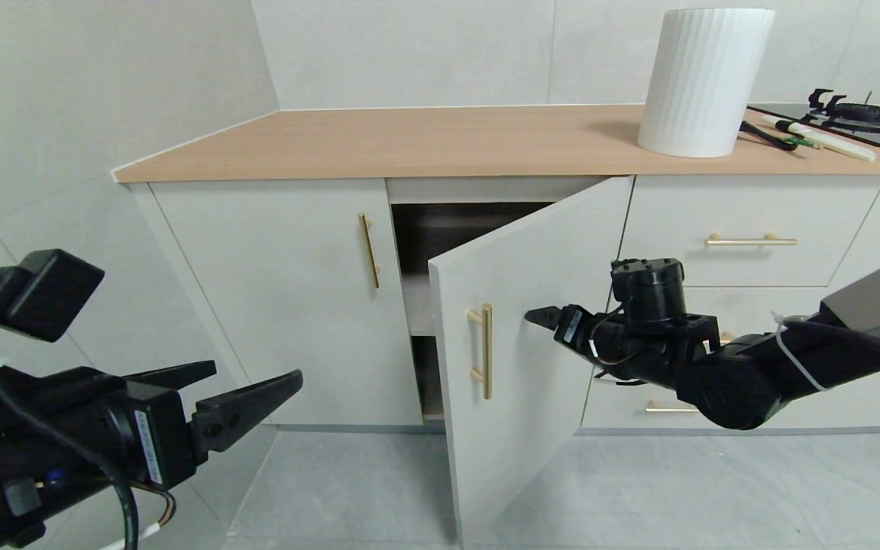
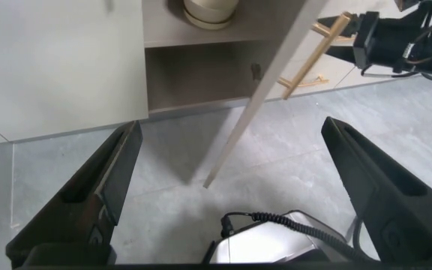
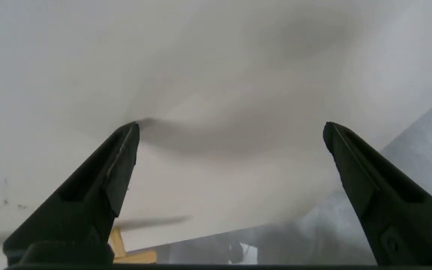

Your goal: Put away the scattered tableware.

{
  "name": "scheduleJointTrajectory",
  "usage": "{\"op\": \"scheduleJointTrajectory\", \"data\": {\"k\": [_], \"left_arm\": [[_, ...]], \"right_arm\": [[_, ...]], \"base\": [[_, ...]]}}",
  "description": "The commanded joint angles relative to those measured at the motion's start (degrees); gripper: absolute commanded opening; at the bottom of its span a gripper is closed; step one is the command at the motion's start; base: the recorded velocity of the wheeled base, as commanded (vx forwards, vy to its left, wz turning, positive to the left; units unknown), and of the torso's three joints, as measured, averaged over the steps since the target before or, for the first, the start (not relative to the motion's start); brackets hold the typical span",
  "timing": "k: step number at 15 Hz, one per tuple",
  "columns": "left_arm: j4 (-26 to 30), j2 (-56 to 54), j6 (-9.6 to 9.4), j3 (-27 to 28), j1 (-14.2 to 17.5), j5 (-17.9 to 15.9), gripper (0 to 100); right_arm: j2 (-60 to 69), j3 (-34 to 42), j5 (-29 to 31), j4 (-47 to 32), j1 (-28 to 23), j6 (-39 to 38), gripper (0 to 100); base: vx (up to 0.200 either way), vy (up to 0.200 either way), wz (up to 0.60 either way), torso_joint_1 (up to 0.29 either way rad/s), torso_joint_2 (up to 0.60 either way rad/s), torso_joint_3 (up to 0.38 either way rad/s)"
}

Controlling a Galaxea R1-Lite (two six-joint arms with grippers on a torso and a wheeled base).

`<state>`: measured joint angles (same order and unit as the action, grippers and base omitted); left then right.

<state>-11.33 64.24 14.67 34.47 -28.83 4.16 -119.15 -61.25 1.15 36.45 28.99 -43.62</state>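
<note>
Tableware [image 1: 814,140] lies at the far right end of the surface [image 1: 409,141]. It is a small cluster of long, thin utensils: one pale and stick-like with a green band, and one black beside it. They rest partly on the wood-toned top and partly on the edge of the black hob [image 1: 879,130].

The cabinet [image 1: 272,305] beneath is pale grey. Its middle door [image 1: 516,344] is swung open towards the room. A tall white ribbed canister [image 1: 703,80] stands on the surface, just beside the utensils.

The left pincer [image 1: 255,373] hangs low in front of the closed left door, well away from the tableware. Its fingers are spread and hold nothing. The right pincer [image 1: 539,317] sits in front of the open door's face, near the brass bar handle [image 1: 486,351]. Its fingers are also spread wide and empty.

The head view takes in the top of the surface and the utensils. The left wrist view looks past its own pincer [image 2: 231,126] into the cupboard, where a cream round vessel [image 2: 210,11] sits on the shelf [image 2: 201,37]. That view also shows the door edge-on. The right wrist view shows its pincer [image 3: 229,131] close against the door's plain face, with a bit of the brass handle at the edge.
</note>
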Motion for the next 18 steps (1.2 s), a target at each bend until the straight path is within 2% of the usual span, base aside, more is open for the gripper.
{"op": "scheduleJointTrajectory", "data": {"k": [1, 6, 13, 18], "left_arm": [[0.1, 0.0, 0.01, 0.0, 0.0, 0.0, 100], [0.4, 0.2, 0.01, 0.1, 0.0, 0.0, 100], [0.3, 0.2, 0.01, 0.0, 0.0, 0.0, 100], [0.0, 0.0, 0.28, 0.0, 0.0, 0.1, 100]], "right_arm": [[-0.8, -0.9, 0.5, -0.1, 0.1, -0.4, 100], [-1.3, -1.2, 1.1, -0.1, 0.1, -0.6, 100], [-1.8, -1.7, 1.1, 0.3, 0.1, -0.7, 100], [-3.3, -4.3, 2.6, 0.3, 0.1, -4.5, 100]], "base": [[0.000, 0.000, 0.00, 0.000, 0.00, 0.000], [0.000, 0.000, 0.00, 0.000, 0.00, 0.000], [0.200, 0.000, 0.00, 0.003, 0.00, 0.002], [0.000, 0.000, 0.00, 0.000, 0.00, 0.000]]}}
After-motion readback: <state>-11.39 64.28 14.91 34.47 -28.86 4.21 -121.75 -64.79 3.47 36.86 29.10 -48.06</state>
